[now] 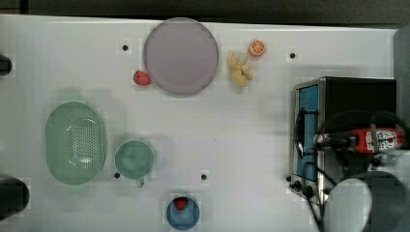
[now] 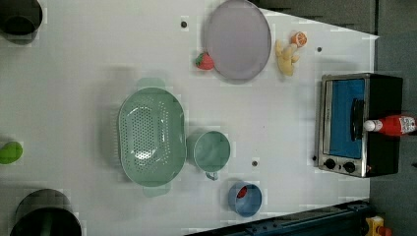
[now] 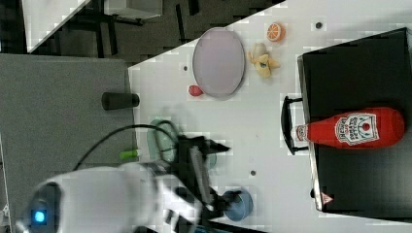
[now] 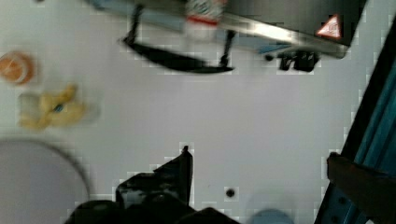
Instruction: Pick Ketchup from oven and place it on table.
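Ketchup (image 3: pixel 357 127) lies atop the oven (image 3: pixel 359 73), cap overhanging the handle

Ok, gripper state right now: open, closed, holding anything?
Gripper: open, holding nothing; the ketchup lies on top of the oven, apart from it.

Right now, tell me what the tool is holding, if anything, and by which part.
Nothing is held. The tool is open over the white table, apart from the slim red plastic ketchup bottle lying on top of the black toaster oven.
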Motion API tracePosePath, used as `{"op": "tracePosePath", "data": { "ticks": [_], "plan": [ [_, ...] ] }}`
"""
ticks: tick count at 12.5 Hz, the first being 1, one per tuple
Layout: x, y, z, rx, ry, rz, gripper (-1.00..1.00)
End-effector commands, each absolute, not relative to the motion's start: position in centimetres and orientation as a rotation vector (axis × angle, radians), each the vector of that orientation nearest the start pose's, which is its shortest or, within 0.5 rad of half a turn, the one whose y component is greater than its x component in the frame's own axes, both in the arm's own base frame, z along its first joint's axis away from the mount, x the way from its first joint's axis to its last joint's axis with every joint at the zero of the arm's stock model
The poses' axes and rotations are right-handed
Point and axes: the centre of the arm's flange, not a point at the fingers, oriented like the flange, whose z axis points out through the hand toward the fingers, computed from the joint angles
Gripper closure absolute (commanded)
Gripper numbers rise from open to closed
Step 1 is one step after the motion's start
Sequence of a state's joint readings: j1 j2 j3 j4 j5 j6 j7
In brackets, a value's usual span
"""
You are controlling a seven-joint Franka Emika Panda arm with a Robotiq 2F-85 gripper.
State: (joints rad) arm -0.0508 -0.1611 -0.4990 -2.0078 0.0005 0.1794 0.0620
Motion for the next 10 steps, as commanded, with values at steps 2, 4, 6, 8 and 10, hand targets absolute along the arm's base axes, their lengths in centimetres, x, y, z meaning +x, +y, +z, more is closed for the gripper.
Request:
{"op": "tracePosePath", "data": {
  "ticks": [2,4,6,8,10],
  "plan": [
    [45.2,-31.2,50.1,-2.363,2.029,-0.068,-1.00],
    [45.5,-34.4,47.6,-2.333,2.116,-0.132,-1.00],
    [45.4,-37.1,45.4,-2.312,2.195,-0.171,-1.00],
    [45.7,-38.5,43.2,-2.270,2.245,-0.167,-1.00],
    [45.7,-39.4,40.7,-2.171,2.293,-0.121,-1.00]
  ]
}}
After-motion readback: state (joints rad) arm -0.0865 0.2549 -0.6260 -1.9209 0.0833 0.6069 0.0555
